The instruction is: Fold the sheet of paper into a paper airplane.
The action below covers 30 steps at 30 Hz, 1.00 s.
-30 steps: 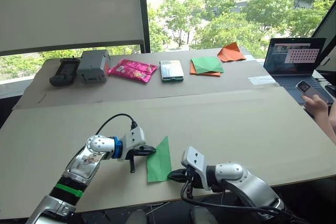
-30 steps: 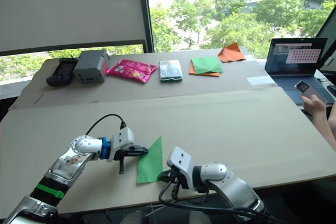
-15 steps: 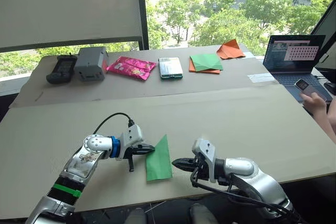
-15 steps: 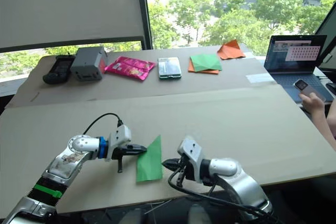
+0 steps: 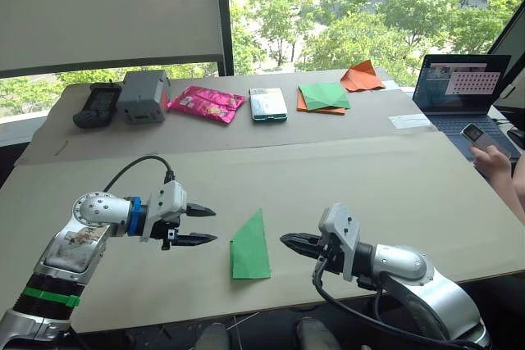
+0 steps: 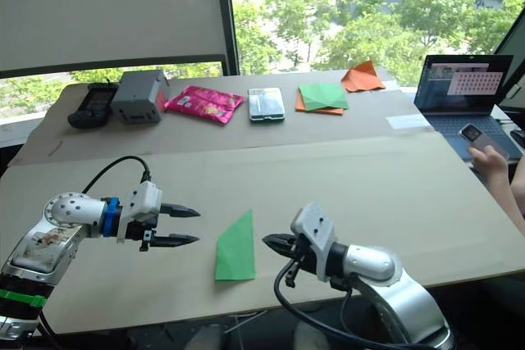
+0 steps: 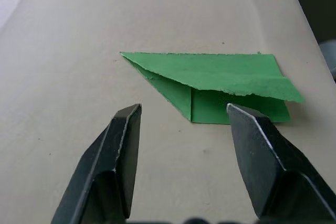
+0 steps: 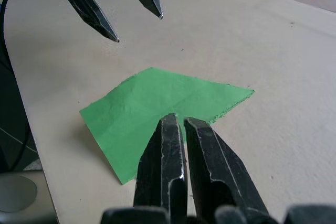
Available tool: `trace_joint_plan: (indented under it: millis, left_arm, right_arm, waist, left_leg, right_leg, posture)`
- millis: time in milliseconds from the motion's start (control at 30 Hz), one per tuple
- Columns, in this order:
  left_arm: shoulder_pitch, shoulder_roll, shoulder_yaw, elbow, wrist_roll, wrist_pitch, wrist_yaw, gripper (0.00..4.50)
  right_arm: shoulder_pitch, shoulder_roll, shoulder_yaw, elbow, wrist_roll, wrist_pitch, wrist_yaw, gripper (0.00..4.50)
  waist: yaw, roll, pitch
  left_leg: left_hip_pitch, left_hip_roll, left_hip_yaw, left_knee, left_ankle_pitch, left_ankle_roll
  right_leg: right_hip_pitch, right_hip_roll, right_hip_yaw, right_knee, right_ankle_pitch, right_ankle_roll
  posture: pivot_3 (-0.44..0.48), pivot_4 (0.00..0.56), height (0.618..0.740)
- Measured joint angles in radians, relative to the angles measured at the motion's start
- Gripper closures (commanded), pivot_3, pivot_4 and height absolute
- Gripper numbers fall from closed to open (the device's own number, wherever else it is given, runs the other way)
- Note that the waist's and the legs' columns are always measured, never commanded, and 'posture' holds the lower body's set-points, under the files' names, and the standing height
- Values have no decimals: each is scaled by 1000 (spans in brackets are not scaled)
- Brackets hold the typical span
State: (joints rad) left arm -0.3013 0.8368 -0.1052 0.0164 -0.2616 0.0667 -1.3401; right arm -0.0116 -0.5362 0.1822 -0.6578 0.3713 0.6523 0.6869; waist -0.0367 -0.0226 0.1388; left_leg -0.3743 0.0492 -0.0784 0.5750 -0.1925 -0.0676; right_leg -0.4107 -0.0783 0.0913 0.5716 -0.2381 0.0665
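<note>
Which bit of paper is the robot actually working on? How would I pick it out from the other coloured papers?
Start at the big tan table and look to its near edge, between the left gripper and the right gripper. The sheet of paper lies there, touched by neither. It is bright green, folded into a tall pointed wedge, and alone, unlike the darker green square stacked on orange paper by the window.

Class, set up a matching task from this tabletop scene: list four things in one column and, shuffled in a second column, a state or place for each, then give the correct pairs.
Column 1
1. left gripper
2. right gripper
3. sheet of paper
4. pink packet

Column 2
A. lies folded to a point on the table between the grippers
B. fingers spread open
C. at the far side, beside the grey box
D. fingers closed together, holding nothing

Pairs: 1-B, 2-D, 3-A, 4-C
</note>
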Motion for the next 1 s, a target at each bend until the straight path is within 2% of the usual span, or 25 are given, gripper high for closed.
trace_joint_plan:
  millis: [33, 167, 233, 300, 433, 500, 633, 900, 1000]
  left_arm:
    - [-16, -5, -13, 31, 22, -54, -17, 610]
    - [-132, -76, -76, 150, 72, -273, -75, 610]
    - [-185, -109, -115, 229, 106, -414, -113, 610]
    - [-223, -142, -139, 292, 118, -503, -143, 610]
    - [-358, -208, -209, 479, 158, -701, -214, 610]
    - [-405, -226, -229, 568, 177, -778, -239, 610]
    - [-458, -286, -252, 676, 181, -867, -260, 1762]
    - [-478, -304, -274, 732, 189, -945, -268, 4413]
    - [-478, -288, -279, 732, 210, -945, -260, 4413]
  right_arm:
    - [2, 2, 0, 2, -1, -8, -3, 2835]
    - [15, 13, 4, 11, -6, -12, -19, 1563]
    - [25, 7, 5, 14, -7, -12, -20, 808]
    - [26, 5, 3, 15, -7, -12, -21, 159]
    - [33, -2, 6, 18, -14, -12, -26, 159]
    - [38, -3, 7, 19, -16, -12, -33, 159]
    - [38, -4, 7, 19, -19, -12, -44, 106]
    - [39, -2, 7, 19, -35, -12, -64, 106]
    - [39, -2, 7, 19, -35, -12, -67, 106]
  waist:
    - [0, 0, 0]
    - [15, 1, -1]
    - [22, 1, -2]
    - [24, 2, -2]
    - [25, 2, -3]
    - [24, 2, -3]
    - [22, 1, -3]
    - [22, 2, -3]
    - [22, 2, -3]
  left_leg:
    - [-2, 0, 0, 0, 0, 0]
    - [-10, 0, 1, 1, 1, 1]
    - [-11, 0, 1, 5, 6, 10]
    - [-10, 0, 1, 5, 7, 11]
    - [-12, 0, 0, 5, 8, 13]
    - [-11, 0, 1, 6, 8, 13]
    - [-10, 0, 0, 8, 8, 13]
    - [-10, 0, 0, 8, 9, 14]
    - [-10, 0, 0, 8, 9, 15]
  right_leg:
    - [-2, 0, 0, 0, 0, 0]
    - [-6, 1, 1, 2, 1, 0]
    - [-6, 2, 3, 7, 1, 0]
    - [-6, 3, 3, 8, 3, 1]
    - [-5, 5, 4, 9, 3, 2]
    - [1, 5, 4, 8, 3, 2]
    - [5, 5, 4, 8, 3, 2]
    - [8, 5, 4, 9, 4, 3]
    - [8, 5, 4, 9, 4, 3]
  posture:
    - [0, 150, 732]
    - [0, 150, 732]
    - [0, 150, 732]
    - [0, 150, 732]
    - [0, 150, 732]
    - [0, 150, 732]
    - [0, 150, 732]
    - [0, 150, 732]
    - [0, 150, 732]
